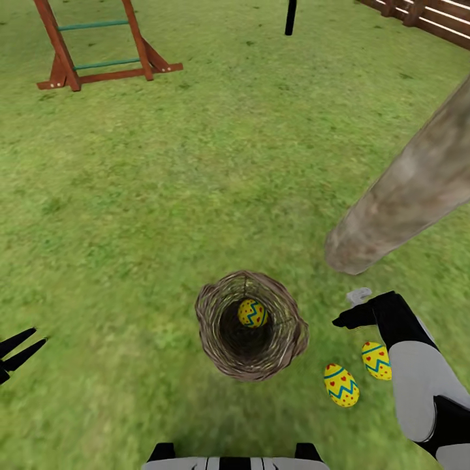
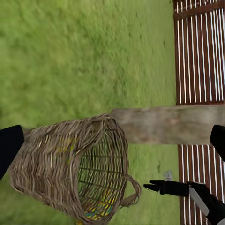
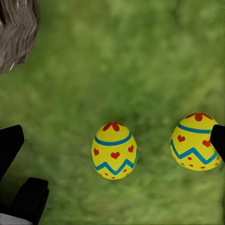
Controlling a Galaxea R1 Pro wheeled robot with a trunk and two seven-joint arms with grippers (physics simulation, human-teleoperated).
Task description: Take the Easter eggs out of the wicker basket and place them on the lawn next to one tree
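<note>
Right now the lawn (image 1: pixel 196 163) carries the pale tree (image 1: pixel 405 196) trunk, then the brown wicker basket (image 1: pixel 287 326) with one yellow zigzag egg (image 1: pixel 252 313) inside. Two eggs (image 1: pixel 341 384) (image 1: pixel 376 360) lie beside the basket, under the right fingers (image 1: pixel 356 312), spread empty. The left fingers (image 1: pixel 23 349), cut off, stand parted well aside.

Two Easter eggs (image 3: pixel 114 150) (image 3: pixel 194 141) on the lawn (image 3: pixel 140 61) — close together, tree (image 3: pixel 16 30) near

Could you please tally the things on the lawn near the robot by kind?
Yellow Easter eggs with blue zigzags: 3, one in the basket and two on the grass
Brown woven wicker basket: 1
Pale grey-brown tree trunk: 1
Red-brown wooden play frame: 1
Total: 6
</note>
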